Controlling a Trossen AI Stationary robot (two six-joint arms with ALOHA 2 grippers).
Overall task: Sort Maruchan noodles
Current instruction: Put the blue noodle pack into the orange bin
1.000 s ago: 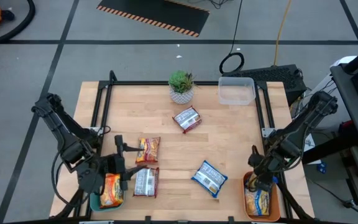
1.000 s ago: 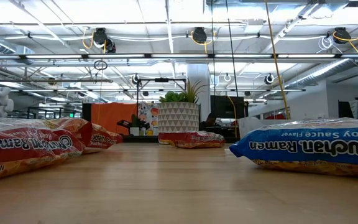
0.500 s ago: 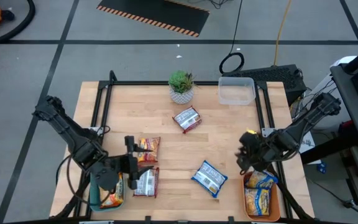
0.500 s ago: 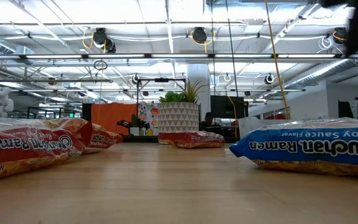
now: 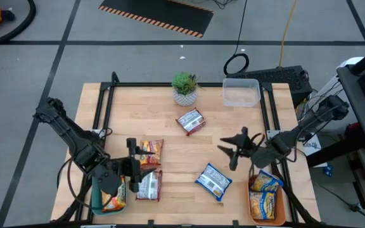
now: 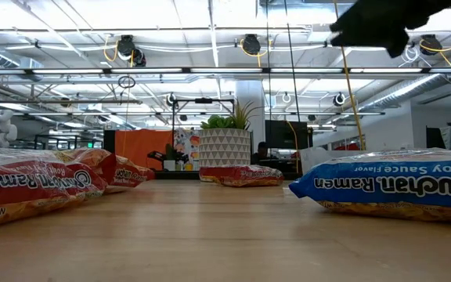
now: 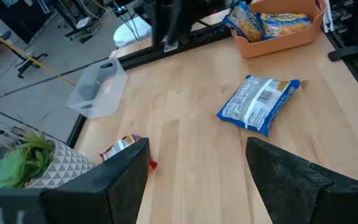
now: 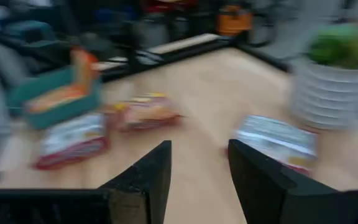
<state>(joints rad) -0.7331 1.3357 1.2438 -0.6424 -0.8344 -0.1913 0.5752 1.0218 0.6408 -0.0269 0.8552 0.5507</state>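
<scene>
Sorting is partly done, judged from how things lie. On the light wooden bench [image 5: 233,126], an orange oblong plastic tray [image 5: 282,209] at the near right corner holds two yellow-and-blue ramen packets [image 5: 264,196], one lying partly over the other. A teal oblong plastic tray [image 5: 96,201] at the near left corner holds at least one orange ramen packet [image 5: 115,197]; whether more lie under it I cannot tell. Four packets are loose on the bench: an orange-and-red packet [image 5: 151,152] left of centre, a dark red packet with a white label [image 5: 149,185] just nearer the front edge beside the teal tray, a blue-white soy sauce packet [image 5: 213,180] towards the near right, and another dark red, white-labelled packet [image 5: 190,121] near the middle, close to the green plant in a white patterned pot [image 5: 184,88] at the far edge. A clear plastic tub [image 5: 241,92] stands empty at the far right. The left gripper [image 5: 136,171] hovers over the two left-hand loose packets, fingers spread and holding nothing. The right gripper [image 5: 233,149] is raised above the bench right of centre, between the blue-white packet and the central red one, fingers apart and empty. Remaining, as I judge it: the four loose packets; which tray each belongs in is unclear for the red and blue-white ones.
</scene>
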